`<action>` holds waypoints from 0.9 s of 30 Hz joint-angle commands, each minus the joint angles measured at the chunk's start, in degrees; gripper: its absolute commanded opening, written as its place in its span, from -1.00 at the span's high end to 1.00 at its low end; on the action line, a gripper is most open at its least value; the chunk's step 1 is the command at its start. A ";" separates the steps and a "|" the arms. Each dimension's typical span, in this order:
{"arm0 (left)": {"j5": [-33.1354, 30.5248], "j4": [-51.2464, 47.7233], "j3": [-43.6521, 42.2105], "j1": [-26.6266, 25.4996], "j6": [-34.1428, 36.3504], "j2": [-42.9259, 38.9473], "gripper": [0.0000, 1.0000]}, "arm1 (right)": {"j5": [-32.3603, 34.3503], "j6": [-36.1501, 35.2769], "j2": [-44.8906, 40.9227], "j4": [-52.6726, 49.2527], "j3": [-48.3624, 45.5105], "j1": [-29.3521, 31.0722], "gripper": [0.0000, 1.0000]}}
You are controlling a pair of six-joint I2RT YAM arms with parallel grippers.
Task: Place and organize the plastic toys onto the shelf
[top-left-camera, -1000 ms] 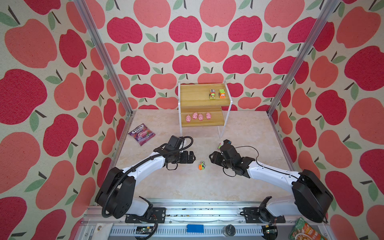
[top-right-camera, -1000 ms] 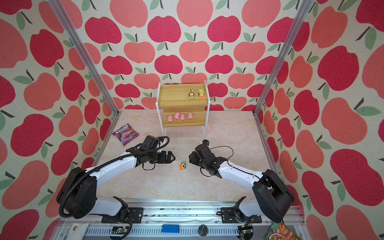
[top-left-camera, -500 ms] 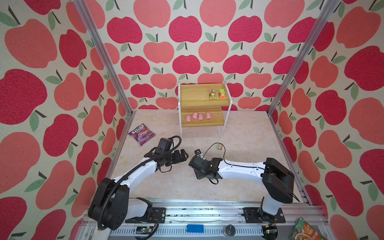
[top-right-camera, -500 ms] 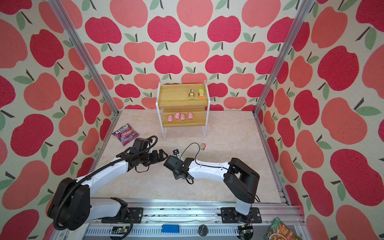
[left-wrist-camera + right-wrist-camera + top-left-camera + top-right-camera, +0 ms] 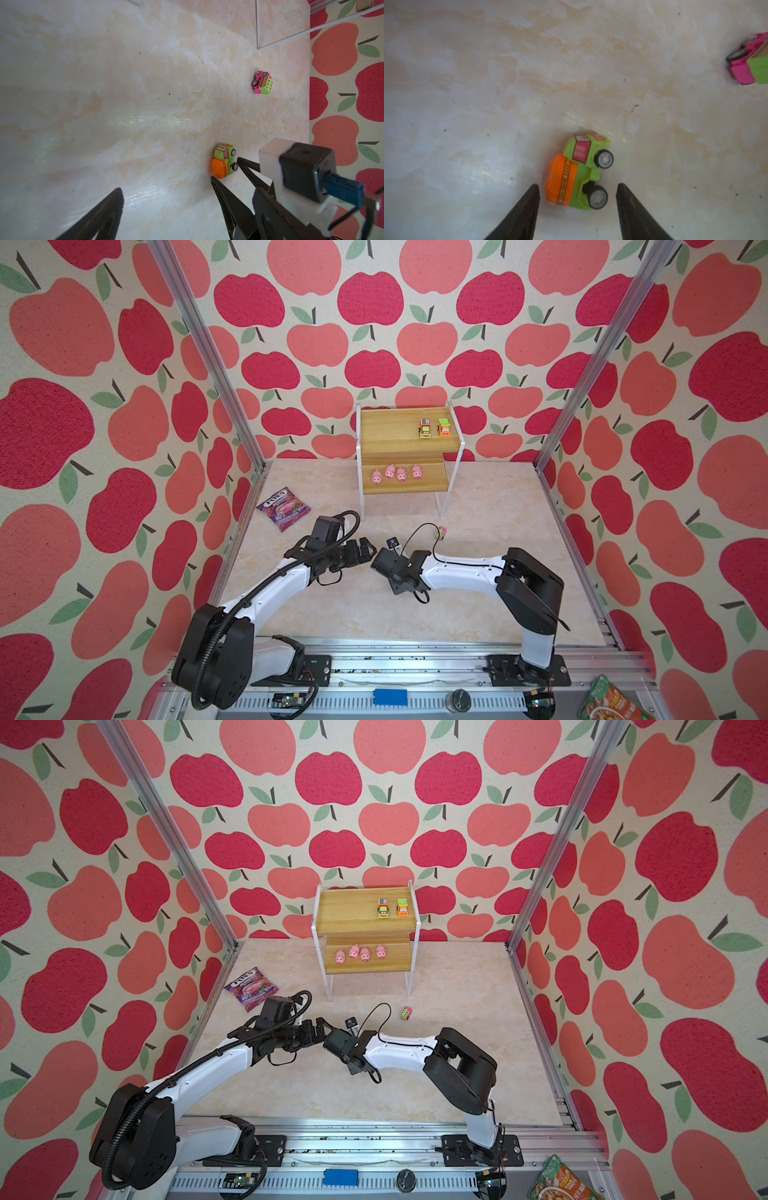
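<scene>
Green-and-orange plastic toy truck (image 5: 578, 173) lies loose between the half-parted jaws of the right gripper (image 5: 578, 184) — wooden two-tier shelf (image 5: 390, 427) holds pink plastic pigs (image 5: 401, 475), toy trucks (image 5: 424, 429).

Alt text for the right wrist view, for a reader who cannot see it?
A tiny green toy truck with an orange drum sits on the pale marbled tabletop between the open black fingertips of the right gripper, which do not touch it. A pink toy vehicle is cut off at the frame's edge.
</scene>
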 commanded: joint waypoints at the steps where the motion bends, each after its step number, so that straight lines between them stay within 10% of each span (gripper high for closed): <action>1: 0.49 -0.21 -0.83 0.27 0.58 -1.51 -0.98 | -1.22 0.11 0.24 3.33 -1.77 -1.03 -0.15; 17: 0.46 -0.82 -0.92 0.01 1.17 -2.84 -0.98 | -4.44 0.04 -4.78 15.55 -9.55 -4.33 0.25; 27: 0.55 -0.50 -0.92 -0.35 1.48 -2.71 -0.98 | -18.27 14.10 -19.25 39.54 -30.42 -10.81 0.25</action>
